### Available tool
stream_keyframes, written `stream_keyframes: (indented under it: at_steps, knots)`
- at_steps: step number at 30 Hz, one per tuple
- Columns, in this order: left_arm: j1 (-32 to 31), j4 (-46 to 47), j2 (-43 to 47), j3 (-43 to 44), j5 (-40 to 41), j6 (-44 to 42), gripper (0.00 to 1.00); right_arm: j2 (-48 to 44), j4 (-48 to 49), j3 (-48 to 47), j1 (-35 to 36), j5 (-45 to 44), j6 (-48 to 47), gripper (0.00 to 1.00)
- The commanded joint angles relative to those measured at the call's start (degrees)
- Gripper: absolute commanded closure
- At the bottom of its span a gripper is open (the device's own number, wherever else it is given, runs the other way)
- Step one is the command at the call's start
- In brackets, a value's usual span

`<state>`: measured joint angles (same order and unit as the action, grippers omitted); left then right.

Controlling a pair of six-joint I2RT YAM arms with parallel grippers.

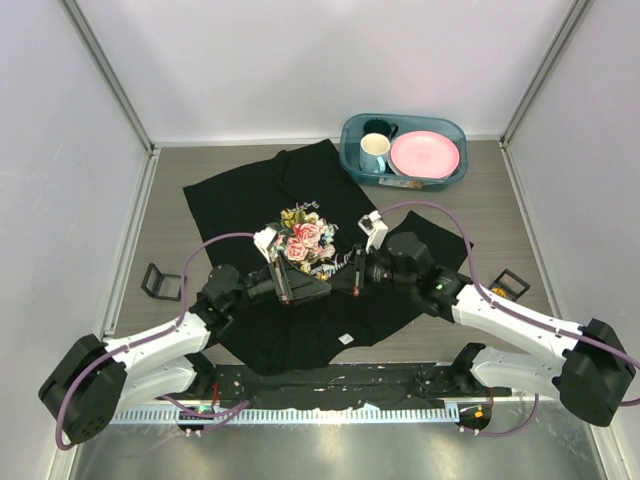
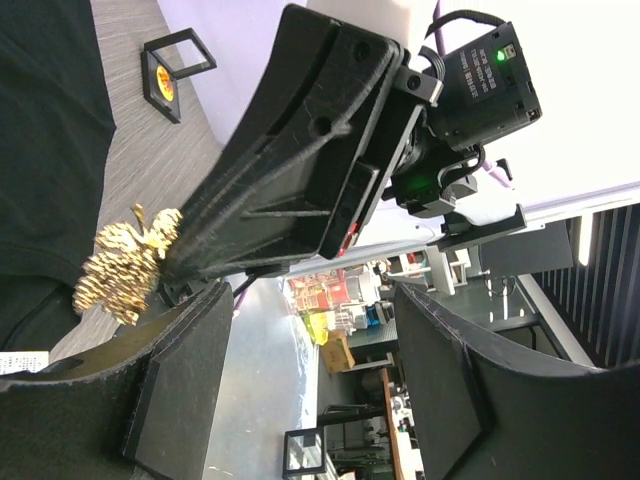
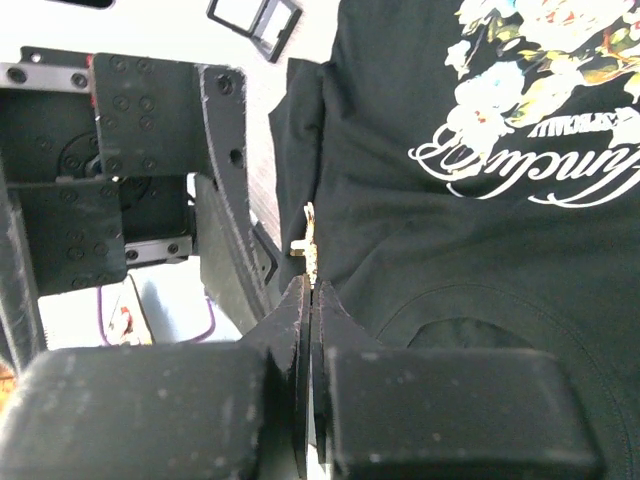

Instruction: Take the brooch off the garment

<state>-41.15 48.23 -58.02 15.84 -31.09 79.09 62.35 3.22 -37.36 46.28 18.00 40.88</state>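
- Looking down from overhead, I see a grey wood-grain worktop [image 1: 500, 220] boxed in by pale walls [image 1: 300, 60].
- Spread across it lies the black garment [image 1: 240, 200], rose print up, and both arms meet over its middle.
- At the back, just right of centre, a teal bin [image 1: 404, 117] holds a pink plate [image 1: 425, 155], a white mug [image 1: 374, 152] and a dark mug [image 1: 380, 128].
- My left hand [image 2: 310, 300] gapes wide and holds nothing, which only its wrist view shows plainly.
- My right hand [image 3: 310, 290] is pinched tight on the brooch [image 2: 125, 265], gold and leafy, in the air above the garment's middle. It is not pinned to the cloth.
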Motion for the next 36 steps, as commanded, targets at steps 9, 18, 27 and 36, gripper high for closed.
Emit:
stream_keyframes:
  at_steps: [9, 18, 27, 36]
  knots:
    - [-0.2, -0.6, 2.9, 2.8, 0.4, -1.7, 0.26, -7.1, -1.0, 1.7, 0.0, -0.7, -0.3, 0.99]
    - [-0.2, -26.9, 21.0, 0.9, 11.0, -9.4, 0.10, -9.3, -2.5, -0.8, -0.1, -3.1, 0.3, 0.99]
    - [-0.2, -20.7, 14.4, 0.6, 6.2, -7.9, 0.03, -7.9, 1.1, -3.2, -0.1, -0.1, 3.4, 0.99]
    - [-0.5, -6.8, 7.9, -0.5, 1.8, -4.2, 0.04, -5.0, 4.8, -3.4, -0.1, 0.6, 4.8, 0.99]
